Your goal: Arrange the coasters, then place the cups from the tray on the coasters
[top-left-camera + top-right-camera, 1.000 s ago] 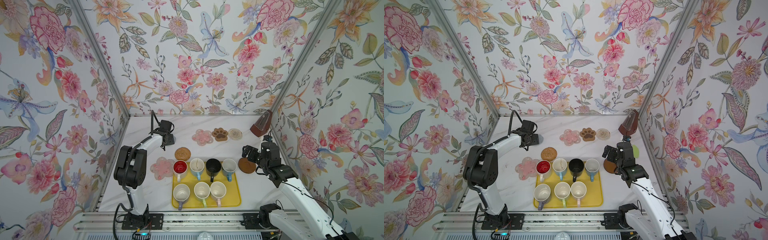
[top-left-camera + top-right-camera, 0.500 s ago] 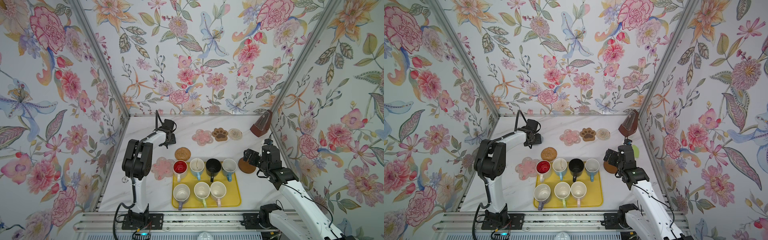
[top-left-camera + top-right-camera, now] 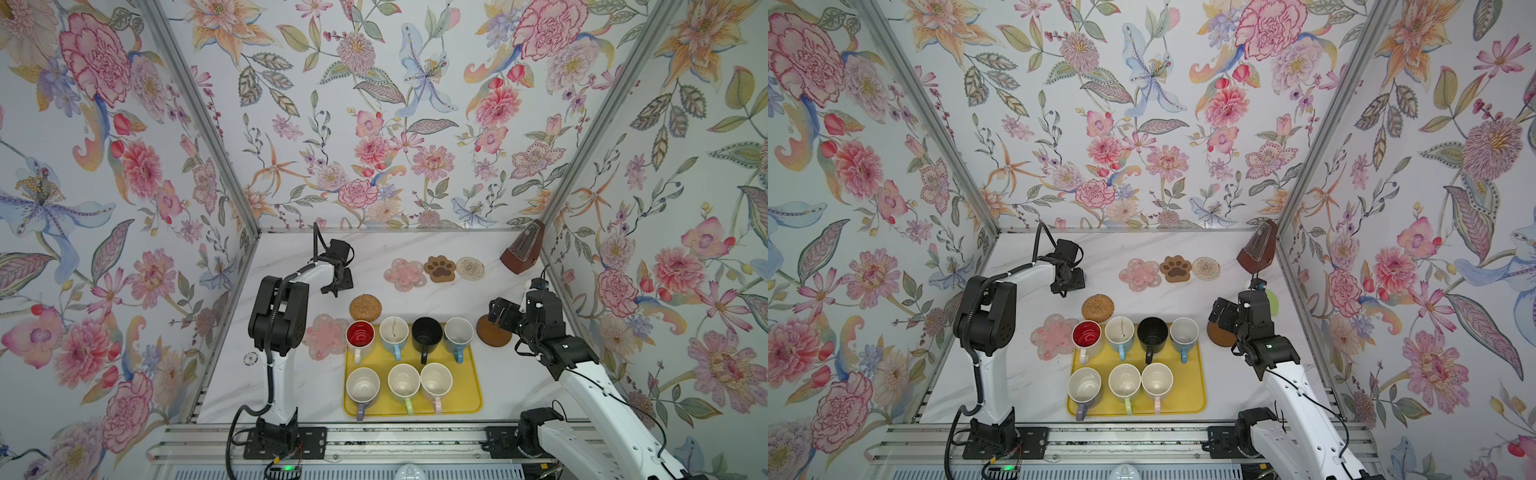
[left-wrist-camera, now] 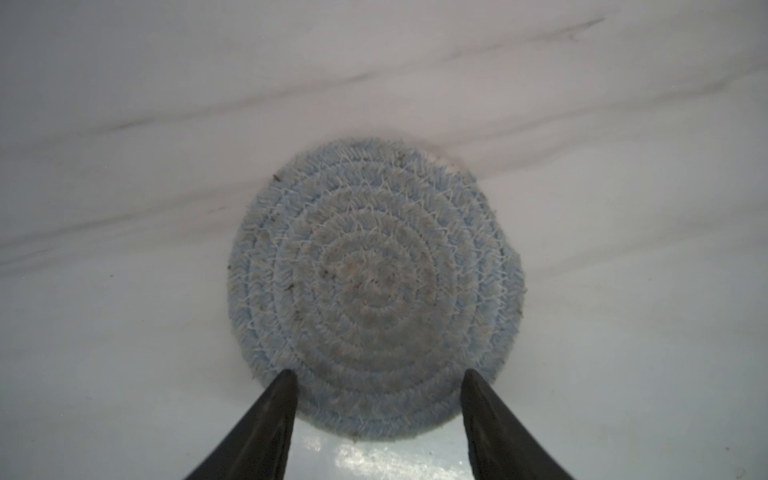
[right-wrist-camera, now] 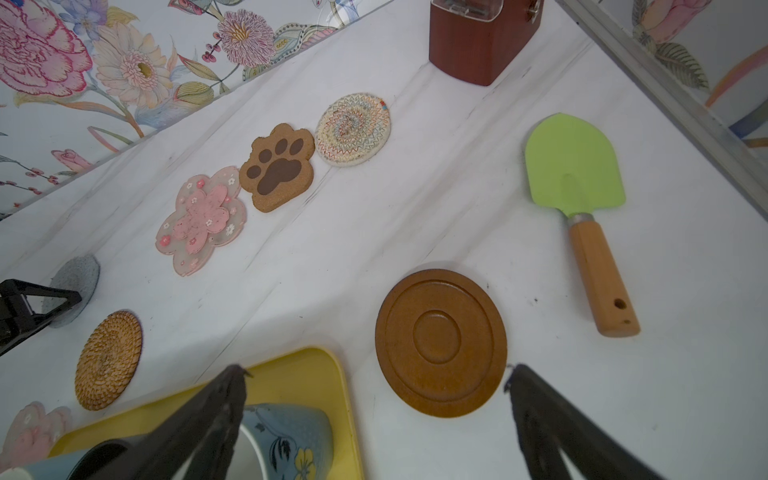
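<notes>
The grey woven coaster lies flat on the table, and my left gripper is open with both fingertips over its near edge. In both top views that gripper hides it. My right gripper hangs open well above the table near the dark wooden disc, beside the yellow tray. A pink flower, brown paw and beige woven coaster form a row at the back. The rattan round lies behind the tray's back left corner, and a second pink flower lies left of the tray. Several cups stand in the tray.
A brown metronome stands in the back right corner. A green spatula with a wooden handle lies by the right wall, beyond the wooden disc. Flowered walls close in the table on three sides.
My left gripper's jaws have narrowed over the grey coaster and its elbow has swung inward. The right gripper has drawn slightly nearer, by the wooden disc.
</notes>
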